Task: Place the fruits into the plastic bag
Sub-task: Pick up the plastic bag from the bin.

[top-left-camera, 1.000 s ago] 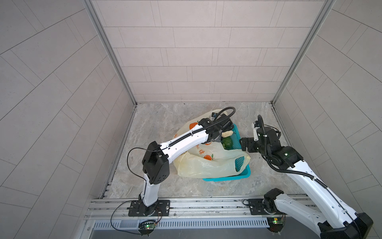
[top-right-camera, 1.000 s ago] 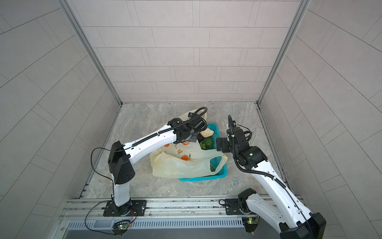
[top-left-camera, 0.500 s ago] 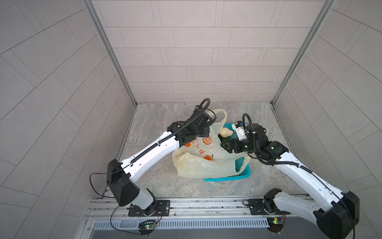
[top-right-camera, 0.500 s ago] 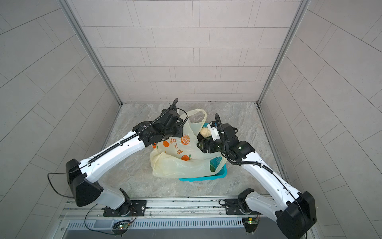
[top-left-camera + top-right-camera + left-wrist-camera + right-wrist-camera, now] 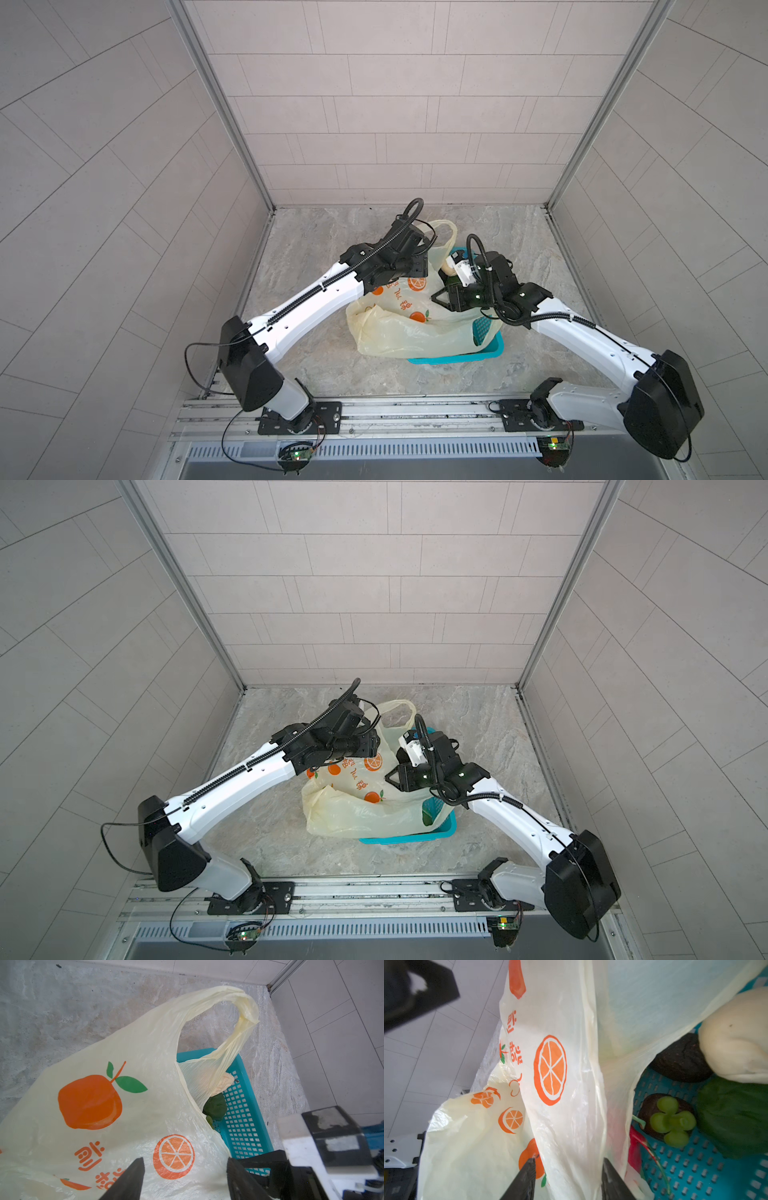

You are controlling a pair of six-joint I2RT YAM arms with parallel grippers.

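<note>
From here, the thin cream-yellow plastic bag (image 5: 409, 332) printed with oranges slumps over the teal perforated basket (image 5: 495, 353). It hides most of the toy fruits (image 5: 735, 1120), which lie in the basket. The left gripper (image 5: 184, 1160) gapes wide, holding nothing. The right gripper (image 5: 569, 1160) stands half-open astride a bag fold, seemingly not pinching it.

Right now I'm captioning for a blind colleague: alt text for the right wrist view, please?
A translucent cream plastic bag printed with oranges drapes between the right pincer's open tips. Beside it, a teal basket holds toy fruits: beige piece, dark purple piece, dark green piece, red dragon fruit.
</note>
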